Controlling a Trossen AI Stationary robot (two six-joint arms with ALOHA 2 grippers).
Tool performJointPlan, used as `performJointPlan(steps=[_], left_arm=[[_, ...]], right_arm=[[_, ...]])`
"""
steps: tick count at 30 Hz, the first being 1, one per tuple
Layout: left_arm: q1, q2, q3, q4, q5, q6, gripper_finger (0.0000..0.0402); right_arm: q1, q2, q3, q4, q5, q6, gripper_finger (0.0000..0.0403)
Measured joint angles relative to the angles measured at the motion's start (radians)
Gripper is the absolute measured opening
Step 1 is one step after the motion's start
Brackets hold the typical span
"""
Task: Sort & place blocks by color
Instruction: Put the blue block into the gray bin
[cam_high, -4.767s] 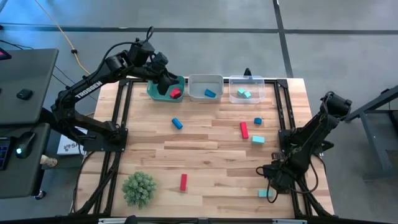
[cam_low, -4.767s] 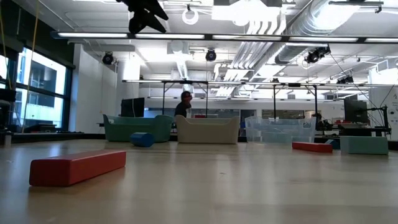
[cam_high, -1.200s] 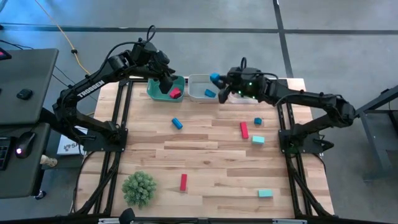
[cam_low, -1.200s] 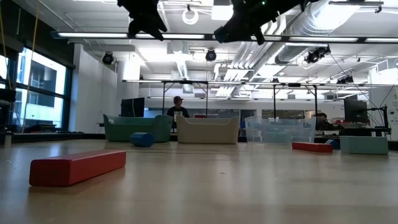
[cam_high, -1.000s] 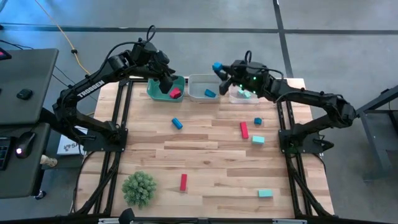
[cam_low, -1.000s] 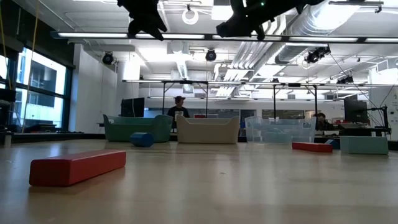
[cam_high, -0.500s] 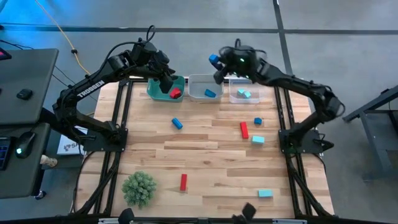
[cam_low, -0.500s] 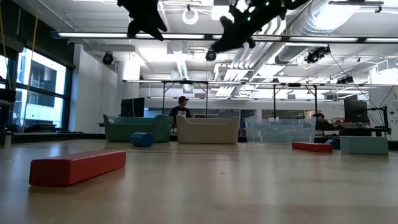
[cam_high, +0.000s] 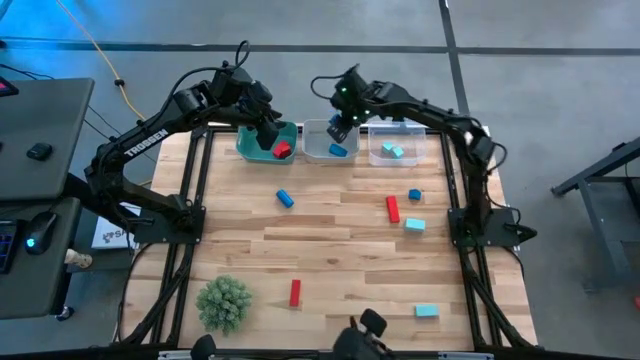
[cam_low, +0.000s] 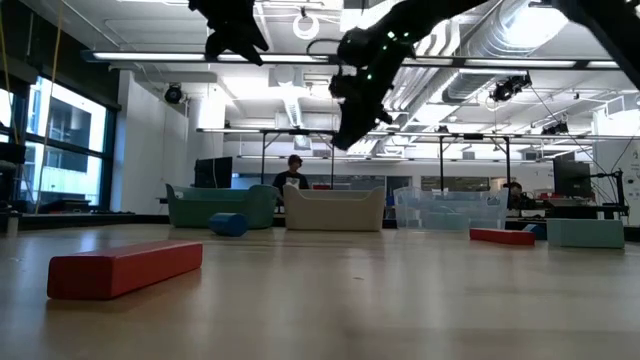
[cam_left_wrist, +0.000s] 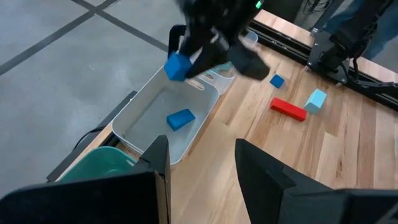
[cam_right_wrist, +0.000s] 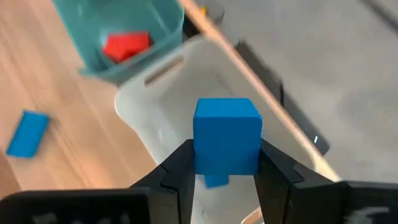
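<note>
1. The right gripper hangs over the grey bin at the top centre of the high view, its jaws pinching a blue cube by two opposite flat faces.
2. A second blue block lies inside that bin; the red block sits in the green bin just left of it, and two teal blocks in the clear bin to its right.
3. The left gripper hovers over the green bin at upper left, jaws spread and holding nothing.
4. On the table remain a blue bar left of centre, a red bar and small blue cube right of centre, a teal bar below them, a red bar at lower centre and a teal bar at lower right. The spiky plant sits lower left.
5. The cube looks rigid, light and smooth-sided, so it could probably slip if gripped off-centre; the flat parallel faces are the place to hold. The bars are best taken across their narrow width near the middle.
6. Releasing the cube low over the grey bin would likely keep it from bouncing out.
</note>
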Motion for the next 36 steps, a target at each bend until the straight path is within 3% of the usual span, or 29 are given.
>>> performJointPlan(steps=[6, 21, 36], left_arm=[[0.000, 0.000, 0.000, 0.000, -0.002, 0.000, 0.0104], [0.000, 0.000, 0.000, -0.001, -0.002, 0.000, 0.0104], [0.000, 0.000, 0.000, -0.001, -0.001, 0.002, 0.0104]], right_arm=[[0.000, 0.087, 0.052, -0.101, -0.015, 0.024, 0.0106], [0.000, 0.233, 0.051, -0.118, -0.064, 0.053, 0.0106], [0.003, 0.266, 0.049, -0.119, -0.041, 0.063, 0.0121]])
